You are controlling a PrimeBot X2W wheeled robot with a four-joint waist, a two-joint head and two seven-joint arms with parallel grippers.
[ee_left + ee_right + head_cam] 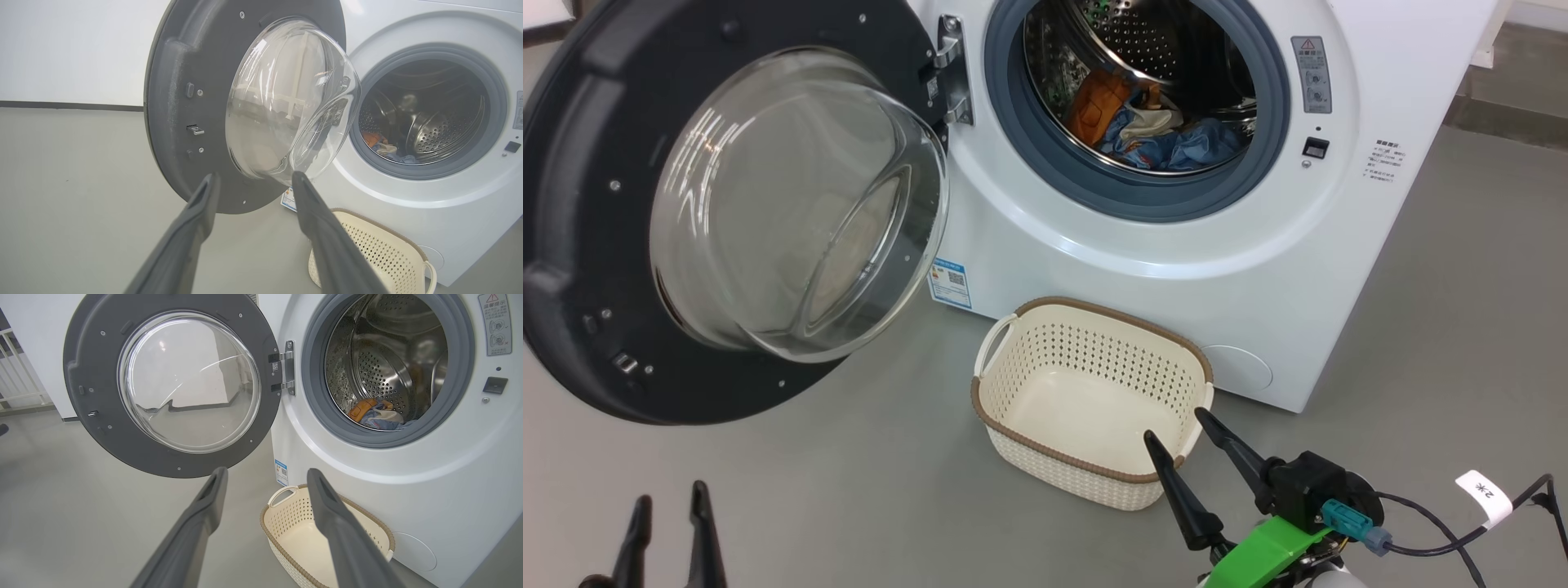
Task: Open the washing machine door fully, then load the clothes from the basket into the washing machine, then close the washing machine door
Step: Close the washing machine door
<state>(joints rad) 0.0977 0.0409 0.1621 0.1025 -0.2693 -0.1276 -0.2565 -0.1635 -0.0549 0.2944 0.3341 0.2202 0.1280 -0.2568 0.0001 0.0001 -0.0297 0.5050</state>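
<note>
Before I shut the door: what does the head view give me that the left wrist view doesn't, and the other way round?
Head view: the basket's bare floor, so it is empty. Left wrist view: the white wall with a dark strip along its foot, behind the door. Both: the door swung open, and clothes lying in the drum.
</note>
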